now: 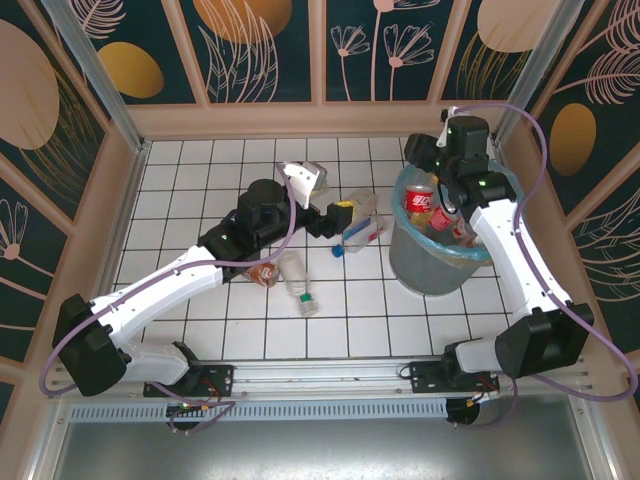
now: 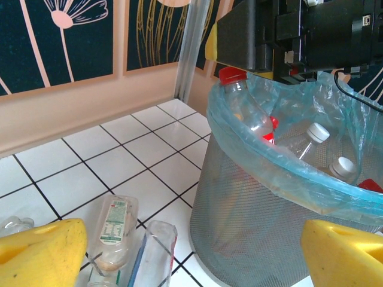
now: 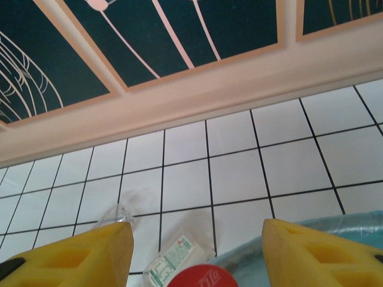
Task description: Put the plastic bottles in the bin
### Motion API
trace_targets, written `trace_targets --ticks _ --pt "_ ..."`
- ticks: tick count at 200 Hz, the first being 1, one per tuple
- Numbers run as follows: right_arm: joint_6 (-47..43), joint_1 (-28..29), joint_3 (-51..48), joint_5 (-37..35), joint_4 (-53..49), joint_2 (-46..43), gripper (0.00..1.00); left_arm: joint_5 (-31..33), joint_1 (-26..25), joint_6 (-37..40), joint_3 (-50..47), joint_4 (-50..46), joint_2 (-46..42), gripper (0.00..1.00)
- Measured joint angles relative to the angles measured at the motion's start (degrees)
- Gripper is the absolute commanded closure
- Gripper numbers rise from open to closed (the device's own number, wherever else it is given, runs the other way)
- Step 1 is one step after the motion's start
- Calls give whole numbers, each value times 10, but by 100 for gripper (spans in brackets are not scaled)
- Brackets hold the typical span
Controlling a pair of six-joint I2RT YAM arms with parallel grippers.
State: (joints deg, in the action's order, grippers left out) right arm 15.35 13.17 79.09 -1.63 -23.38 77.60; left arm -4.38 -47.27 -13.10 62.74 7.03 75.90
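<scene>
1. Left gripper (image 2: pixel 192 226) — fingers spread wide, nothing pinched. I see it hanging high over the tiled table (image 1: pixel 200 180), just left of the bin (image 1: pixel 420 268).
2. Right gripper (image 3: pixel 194 224) — above the back part of the bin, fingers apart, nothing between the pads. A red cap (image 3: pixel 194 276) sits low in the gap between them; I see no contact with either finger.
3. The bin stands upright on the right side of the table, with its blue liner (image 2: pixel 269 173) folded over the rim.
4. In the bin: a red-label bottle (image 1: pixel 420 205) standing cap up, and two white-capped bottles (image 2: pixel 318 131) lying deeper. There are more red bits in there that I can't make out.
5. On the tiles, all lying down: two clear bottles (image 1: pixel 362 230) just left of the bin, well below the left gripper. A labelled clear bottle (image 1: pixel 298 280) and a brownish bottle (image 1: pixel 262 272) lie beside the left forearm.
</scene>
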Motion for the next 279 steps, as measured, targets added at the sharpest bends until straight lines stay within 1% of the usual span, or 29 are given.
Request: trace_targets --ticks 12,45,93,111,126,148,181,208,251,279 --pt "-1 0 6 1 -9 2 41 0 0 0 -1 0 0 8" --pt "-6 0 13 8 -23 3 46 0 0 0 -2 0 0 8" --pt "-18 0 14 19 -31 3 46 0 0 0 -2 0 0 8" --pt "-20 0 17 21 -41 6 47 0 0 0 -2 0 0 8" --pt "-26 0 23 21 -43 13 51 0 0 0 -2 0 0 8" --pt "-31 0 26 21 -46 17 63 0 0 0 -2 0 0 8" --pt "-37 6 25 15 -47 9 65 4 0 0 -3 0 0 8" --pt "-46 15 -15 12 -34 -47 68 4 0 1 -3 0 0 7" --pt "-48 15 -134 18 28 -177 70 4 0 1 -5 0 0 7" --pt "-48 15 -179 27 49 -207 70 4 0 1 -5 0 0 7"
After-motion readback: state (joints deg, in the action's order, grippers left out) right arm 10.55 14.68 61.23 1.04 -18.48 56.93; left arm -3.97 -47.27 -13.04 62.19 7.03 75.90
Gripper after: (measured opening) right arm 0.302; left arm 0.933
